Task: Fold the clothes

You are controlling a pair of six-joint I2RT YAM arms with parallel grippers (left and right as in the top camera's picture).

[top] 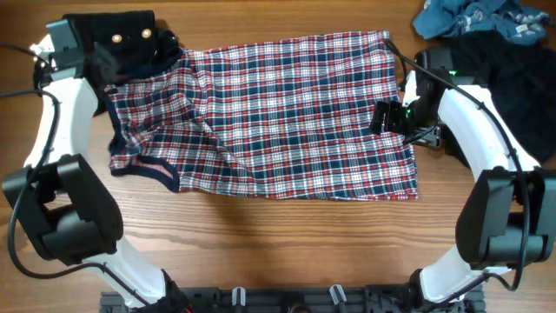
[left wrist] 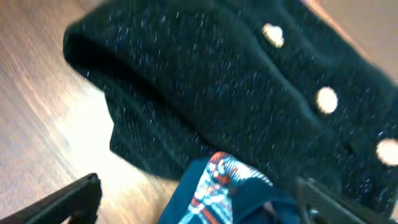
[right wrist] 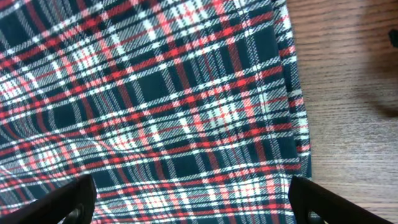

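The red, navy and white plaid garment [top: 269, 117] lies spread across the middle of the table, its left end rumpled. My left gripper [top: 109, 65] is open over the plaid's upper left corner. In the left wrist view a navy-banded bit of plaid [left wrist: 217, 183] lies between the open jaws [left wrist: 199, 208], with the black pale-studded garment [left wrist: 217, 81] just beyond. My right gripper [top: 387, 117] is open over the plaid's right edge. In the right wrist view its jaws [right wrist: 193, 202] straddle flat plaid cloth [right wrist: 155, 93].
The black studded garment [top: 122, 39] lies at the back left, partly under the plaid. A blue garment [top: 478, 17] and a black one [top: 512, 78] are heaped at the back right. Bare wooden table [top: 287, 243] shows in front of the plaid.
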